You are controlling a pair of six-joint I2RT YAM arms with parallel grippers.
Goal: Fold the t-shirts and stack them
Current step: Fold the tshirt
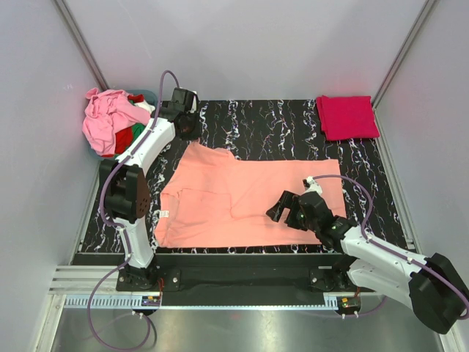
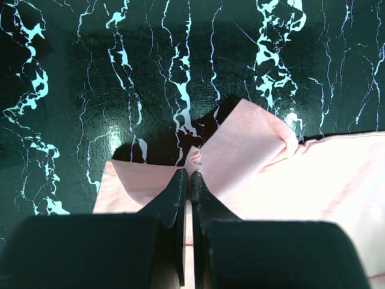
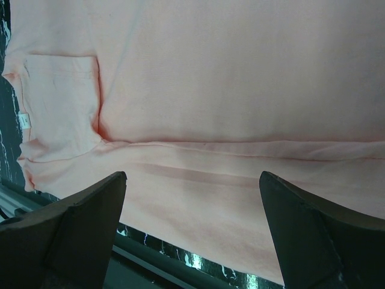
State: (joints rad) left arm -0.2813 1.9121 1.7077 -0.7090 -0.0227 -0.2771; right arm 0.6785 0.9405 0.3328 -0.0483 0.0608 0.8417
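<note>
- right gripper (image 1: 286, 215) hangs over the near-right part of the salmon-orange t-shirt (image 1: 234, 198); its jaws are released, spread wide, with nothing between them; in the right wrist view the right gripper (image 3: 192, 177) looks down on bare cloth, and whether the tips touch it i cannot tell
- the salmon-orange t-shirt (image 3: 240, 78) lies spread flat on the black marbled table (image 1: 278, 125), its near hem along the table's near edge; a long crease runs across it and one sleeve is folded in on its left side, with a small white tag at the left edge
- left gripper (image 1: 187, 125) sits at the far-left corner of the salmon-orange t-shirt; in the left wrist view the left gripper (image 2: 188, 177) is clenched on a small pucker of the salmon-orange t-shirt (image 2: 337, 180), and the cloth beside the tips is turned over in a loose fold on the dark table (image 2: 120, 90)
- left of and beyond the salmon-orange t-shirt, off its far-left corner, a teal tub (image 1: 146, 95) holds a loose heap: a light pink t-shirt (image 1: 106, 121) on top, with red cloth (image 1: 123, 141) and green cloth (image 1: 138, 132) showing under it
- beyond the salmon-orange t-shirt's far-right corner, well apart from it, a crimson-pink t-shirt (image 1: 346, 116) lies folded into a neat rectangle at the table's far-right corner
</note>
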